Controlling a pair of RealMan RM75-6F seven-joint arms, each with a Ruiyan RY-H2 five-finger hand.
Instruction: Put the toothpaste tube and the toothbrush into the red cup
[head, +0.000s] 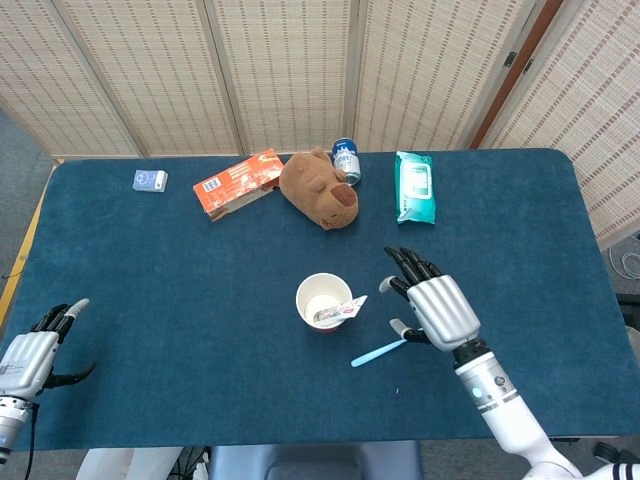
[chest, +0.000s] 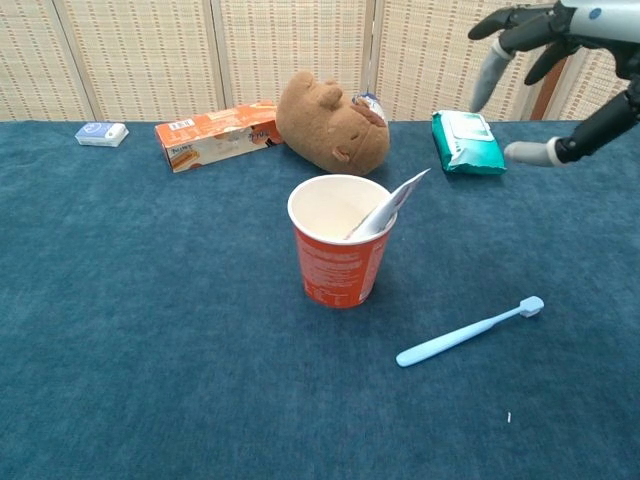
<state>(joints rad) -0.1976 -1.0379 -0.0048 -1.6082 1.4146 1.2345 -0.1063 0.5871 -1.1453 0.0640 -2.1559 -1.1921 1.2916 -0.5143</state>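
The cup stands upright mid-counter with the tube inside, leaning on the rim; only its flat end shows. The toothbrush lies on the counter just right of the cup. The right robot hand hovers beside it, fingers spread, empty; the chest view cuts off its palm. The left robot hand sits at the near left edge, fingers loosely apart, partly cropped.
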